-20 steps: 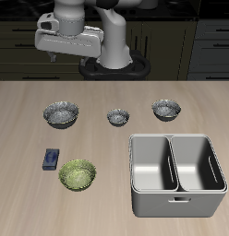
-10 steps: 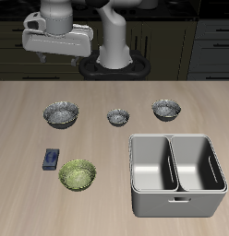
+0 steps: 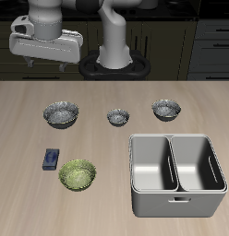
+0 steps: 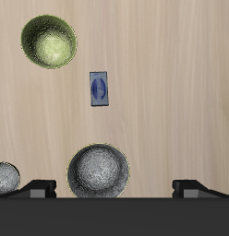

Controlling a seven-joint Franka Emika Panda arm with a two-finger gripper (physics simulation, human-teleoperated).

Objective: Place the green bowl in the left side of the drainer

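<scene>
The green bowl [image 3: 77,174] is round and yellow-green with a speckled inside. It sits on the table near the front edge and also shows in the wrist view [image 4: 49,41]. The drainer [image 3: 178,139] is a large light-grey two-compartment bin beside it, nearer the front edge; both compartments are empty. It is out of the wrist view. My gripper [image 3: 44,64] hangs high above the table's back edge, far from the bowl, open and empty. Its fingertips [image 4: 38,189] are spread wide in the wrist view.
Three grey speckled bowls stand in a row farther back: a big one [image 3: 61,113], a small one [image 3: 118,116] and a third [image 3: 166,110]. A small blue block [image 3: 51,159] lies beside the green bowl. The big grey bowl [image 4: 98,171] lies under the gripper.
The gripper has swung sideways along the table's back, away from the drainer's side and toward the green bowl's side. Nothing on the table has moved.
</scene>
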